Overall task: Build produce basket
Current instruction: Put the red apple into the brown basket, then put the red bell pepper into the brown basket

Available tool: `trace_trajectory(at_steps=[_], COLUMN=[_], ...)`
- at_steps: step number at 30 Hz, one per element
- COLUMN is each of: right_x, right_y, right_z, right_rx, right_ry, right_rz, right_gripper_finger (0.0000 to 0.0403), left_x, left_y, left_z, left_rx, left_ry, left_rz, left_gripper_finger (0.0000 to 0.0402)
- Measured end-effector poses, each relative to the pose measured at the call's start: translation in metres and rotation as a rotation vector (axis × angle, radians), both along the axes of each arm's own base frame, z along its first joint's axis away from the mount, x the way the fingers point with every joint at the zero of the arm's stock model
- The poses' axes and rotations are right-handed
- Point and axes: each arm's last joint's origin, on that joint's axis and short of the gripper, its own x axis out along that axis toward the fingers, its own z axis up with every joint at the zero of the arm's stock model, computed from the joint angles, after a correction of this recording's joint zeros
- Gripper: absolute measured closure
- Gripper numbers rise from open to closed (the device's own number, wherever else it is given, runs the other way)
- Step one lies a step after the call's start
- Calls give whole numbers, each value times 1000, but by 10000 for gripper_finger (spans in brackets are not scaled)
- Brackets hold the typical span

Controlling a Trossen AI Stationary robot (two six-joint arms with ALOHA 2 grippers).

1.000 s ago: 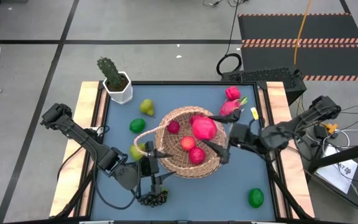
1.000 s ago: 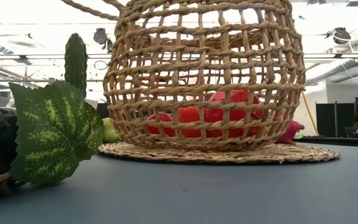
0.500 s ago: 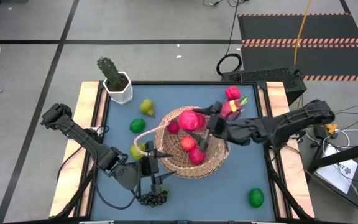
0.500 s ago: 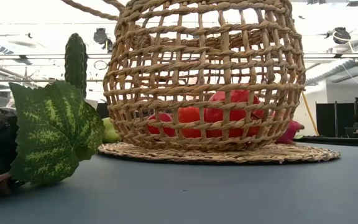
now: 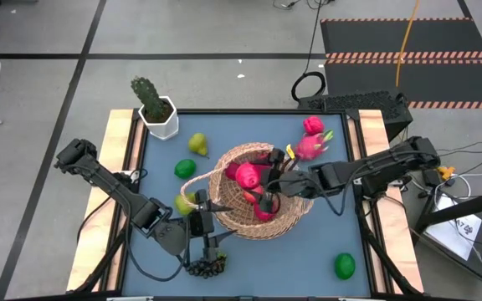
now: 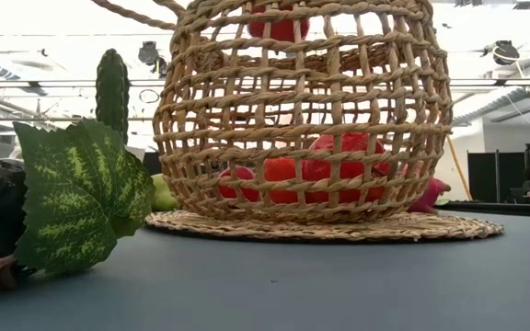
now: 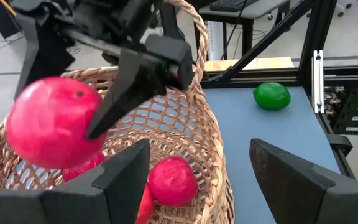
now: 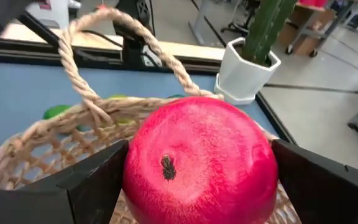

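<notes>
While the bench (image 5: 341, 242) carries everything, the wicker basket (image 5: 295, 219) sits near its middle and is only partly filled: several red fruits lie in its bottom, so the job looks, by my judgement, somewhere around halfway. Left outside are a dragon fruit (image 5: 309, 146) and a smaller pink fruit (image 5: 312, 125) beyond the basket, a pear (image 5: 197, 144), two limes (image 5: 185, 169) (image 5: 345, 266), a yellow-green fruit under the left arm, and the grape bunch (image 5: 207, 267) at the near edge. A potted cactus (image 5: 154, 105) stands in the far corner, apart from the task.

Reaching over the basket's opening, the right gripper (image 5: 258, 177) has its fingers closed on a large red apple (image 5: 248, 175), held above the fruit already inside and not yet let go. Beside the basket's near-left rim waits the left gripper (image 5: 202, 219), fingers spread and holding nothing.

From the left wrist view the apple (image 7: 53, 122) shows pinched between the right arm's fingers (image 7: 143, 71), clear of the fruit below, which the overhead view hardly settles. From table height only the apple's underside (image 6: 280, 26) shows through the weave near the rim, plus a grape leaf (image 6: 83, 198) up close.
</notes>
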Motion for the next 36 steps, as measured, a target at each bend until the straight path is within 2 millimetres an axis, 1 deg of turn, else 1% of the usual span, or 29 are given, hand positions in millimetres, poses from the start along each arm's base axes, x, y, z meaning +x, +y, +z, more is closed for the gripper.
trace_trajectory(at_steps=[4,8,11,16,27,30,34,36], right_x=[0,-1,-1,0,1,0,-14,-24], right_y=[-4,-6,-6,-4,0,8,27,38], right_z=[-7,-9,-9,-10,-7,-1,14,21], right_rx=[7,31,38,40,66,71,85,93], right_ry=[52,91,93,103,75,25,-42,-54], right_rz=[-16,26,42,83,148,174,245,281], right_gripper_finger=[25,25,24,6,3,4,3,3], left_x=[0,0,0,0,0,0,0,0], left_y=[0,0,0,0,0,0,-1,-1], left_z=[0,0,0,0,0,0,0,-1], left_rx=[0,1,6,8,8,5,-1,3], left_ry=[1,1,1,2,1,3,10,19], left_rz=[0,0,-2,-3,-3,-8,-27,-30], left_gripper_finger=[128,128,128,128,128,128,128,128])
